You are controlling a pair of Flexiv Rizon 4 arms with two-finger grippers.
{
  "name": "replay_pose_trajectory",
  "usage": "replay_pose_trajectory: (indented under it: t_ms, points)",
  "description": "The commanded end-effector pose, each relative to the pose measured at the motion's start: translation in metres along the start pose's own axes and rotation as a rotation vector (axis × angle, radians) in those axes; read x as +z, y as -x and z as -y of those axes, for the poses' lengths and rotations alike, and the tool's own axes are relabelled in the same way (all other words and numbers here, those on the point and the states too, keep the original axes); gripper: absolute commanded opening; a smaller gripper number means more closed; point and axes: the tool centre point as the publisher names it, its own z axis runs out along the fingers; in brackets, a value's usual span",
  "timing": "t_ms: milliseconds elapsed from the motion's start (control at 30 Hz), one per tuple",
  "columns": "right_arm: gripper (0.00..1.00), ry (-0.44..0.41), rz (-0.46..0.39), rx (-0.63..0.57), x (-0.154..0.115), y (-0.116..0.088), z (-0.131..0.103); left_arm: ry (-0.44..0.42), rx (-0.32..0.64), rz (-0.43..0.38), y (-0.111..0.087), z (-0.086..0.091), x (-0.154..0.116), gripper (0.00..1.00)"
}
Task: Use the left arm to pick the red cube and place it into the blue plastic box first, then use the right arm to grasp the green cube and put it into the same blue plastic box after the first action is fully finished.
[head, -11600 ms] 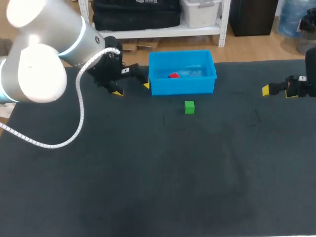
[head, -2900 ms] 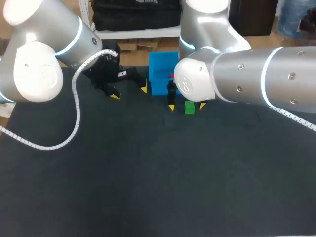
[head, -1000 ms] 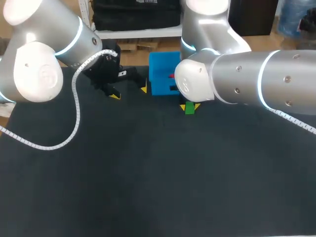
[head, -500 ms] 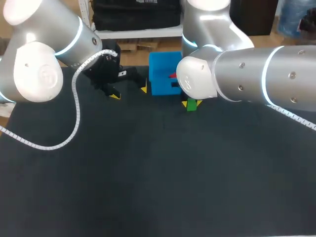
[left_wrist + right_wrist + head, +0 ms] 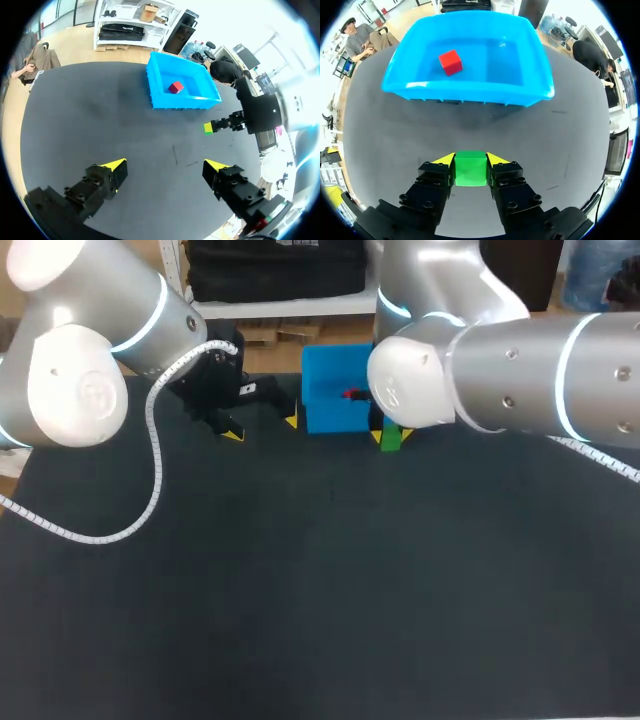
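The right tool (image 5: 470, 161) is closed on the green cube (image 5: 470, 169), both yellow tips pressed against its sides. In the head view the cube sits just off the blue plastic box (image 5: 470, 93) at the box's 6 o'clock. The red cube (image 5: 450, 62) lies inside the box. The left tool (image 5: 165, 167) is spread wide and holds nothing. It hangs over the bench (image 5: 300, 590) at the box's 9 o'clock.

green cube (image 5: 470, 168) clamped between jaws before blue box (image 5: 470, 92).
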Motion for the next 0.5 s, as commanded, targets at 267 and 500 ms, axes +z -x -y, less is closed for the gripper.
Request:
replay_pose_trajectory:
  t_ms: [267,500]
  points:
    - [0.0,0.018,0.057,-0.009,-0.031,-0.002,0.007,-0.003,0.001,0.0,0.0,-0.001,0.0,1.0]
    - [0.0,0.03,0.083,-0.017,-0.051,0.003,0.01,-0.003,0.001,0.0,0.0,-0.001,0.0,1.0]
